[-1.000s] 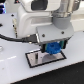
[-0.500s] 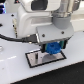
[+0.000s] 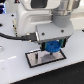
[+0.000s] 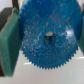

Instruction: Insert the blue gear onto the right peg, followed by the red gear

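Note:
My gripper [image 3: 53, 46] is shut on the blue gear [image 3: 52, 47] and holds it just above the black-framed grey plate [image 3: 35, 58]. In the wrist view the blue gear [image 4: 45, 55] fills most of the picture, with its toothed rim showing. A green finger pad [image 4: 9, 45] presses against its edge. A dark spot sits in the gear's centre hub [image 4: 50, 36]; I cannot tell whether it is the right peg or the bare hole. The right peg is otherwise hidden behind the gear. The red gear is out of view.
The plate lies on a white table [image 3: 15, 70]. A black cable [image 3: 12, 36] runs across the exterior view's left below the arm's white body [image 3: 37, 15].

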You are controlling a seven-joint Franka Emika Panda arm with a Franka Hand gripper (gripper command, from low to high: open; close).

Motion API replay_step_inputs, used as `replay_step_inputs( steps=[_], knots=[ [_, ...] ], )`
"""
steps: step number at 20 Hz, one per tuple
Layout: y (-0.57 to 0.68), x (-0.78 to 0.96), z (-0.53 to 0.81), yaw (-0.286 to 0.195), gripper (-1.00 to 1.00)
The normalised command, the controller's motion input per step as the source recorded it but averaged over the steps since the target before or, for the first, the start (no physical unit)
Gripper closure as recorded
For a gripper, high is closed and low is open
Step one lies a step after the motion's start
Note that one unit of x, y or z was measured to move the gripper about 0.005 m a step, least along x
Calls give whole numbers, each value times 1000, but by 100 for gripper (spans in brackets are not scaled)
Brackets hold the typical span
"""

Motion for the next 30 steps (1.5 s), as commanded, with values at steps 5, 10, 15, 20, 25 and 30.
replay_step_inputs(
  steps=[5, 10, 15, 20, 25, 30],
  knots=[
    [-32, 241, -77, 0, 100],
    [-3, 258, 279, 0, 100],
    [-24, 277, 194, 0, 100],
    [-26, 186, -193, 0, 100],
    [-25, 197, -231, 0, 100],
    [7, 307, 116, 0, 100]
  ],
)
